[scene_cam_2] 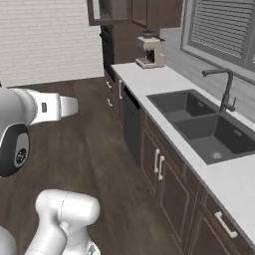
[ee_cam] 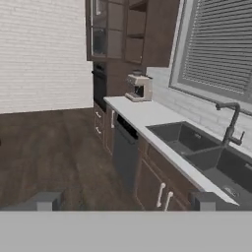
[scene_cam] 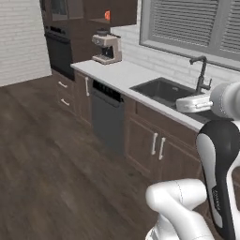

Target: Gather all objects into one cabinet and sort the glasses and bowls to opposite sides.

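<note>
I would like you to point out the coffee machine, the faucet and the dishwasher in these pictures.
coffee machine (scene_cam: 107,47), left base view, on its beige front body.
faucet (scene_cam_2: 227,89), right base view, on its upright dark neck.
dishwasher (ee_cam: 125,156), hand view, on its dark front panel.

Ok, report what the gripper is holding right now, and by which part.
Nothing is held. In the hand view the gripper stands open, its fingertips wide apart with only floor and base cabinets beyond them.

Matt white counter, dark wood cabinets
</note>
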{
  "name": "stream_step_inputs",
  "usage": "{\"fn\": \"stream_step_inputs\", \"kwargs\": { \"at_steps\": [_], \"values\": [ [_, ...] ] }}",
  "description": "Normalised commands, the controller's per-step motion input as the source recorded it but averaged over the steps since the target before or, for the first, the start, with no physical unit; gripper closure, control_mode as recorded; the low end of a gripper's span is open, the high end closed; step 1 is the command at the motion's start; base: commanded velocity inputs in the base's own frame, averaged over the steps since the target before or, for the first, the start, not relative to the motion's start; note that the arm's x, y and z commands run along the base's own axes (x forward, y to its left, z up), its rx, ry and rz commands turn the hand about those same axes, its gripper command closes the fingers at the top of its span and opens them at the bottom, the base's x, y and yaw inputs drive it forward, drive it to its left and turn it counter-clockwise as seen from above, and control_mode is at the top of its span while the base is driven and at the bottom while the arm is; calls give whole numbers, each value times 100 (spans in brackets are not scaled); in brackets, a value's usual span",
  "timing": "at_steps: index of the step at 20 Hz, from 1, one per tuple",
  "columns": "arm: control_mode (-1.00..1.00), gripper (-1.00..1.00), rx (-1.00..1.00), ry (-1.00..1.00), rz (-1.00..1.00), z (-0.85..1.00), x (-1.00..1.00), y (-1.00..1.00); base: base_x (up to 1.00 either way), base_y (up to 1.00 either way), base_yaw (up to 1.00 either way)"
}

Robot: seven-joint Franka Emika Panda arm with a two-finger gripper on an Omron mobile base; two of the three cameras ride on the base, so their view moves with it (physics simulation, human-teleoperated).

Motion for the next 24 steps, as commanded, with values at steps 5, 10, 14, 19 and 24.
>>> {"fn": "stream_step_inputs", "kwargs": {
  "at_steps": [5,10,14,19,24],
  "values": [
    [100,-100,0,0,0,0,0,0,72,3,29],
    [100,-100,0,0,0,0,0,0,42,8,18],
    [100,-100,0,0,0,0,0,0,75,0,26],
    [100,-100,0,0,0,0,0,0,95,0,23],
    [100,-100,0,0,0,0,0,0,100,0,22]
  ]
}}
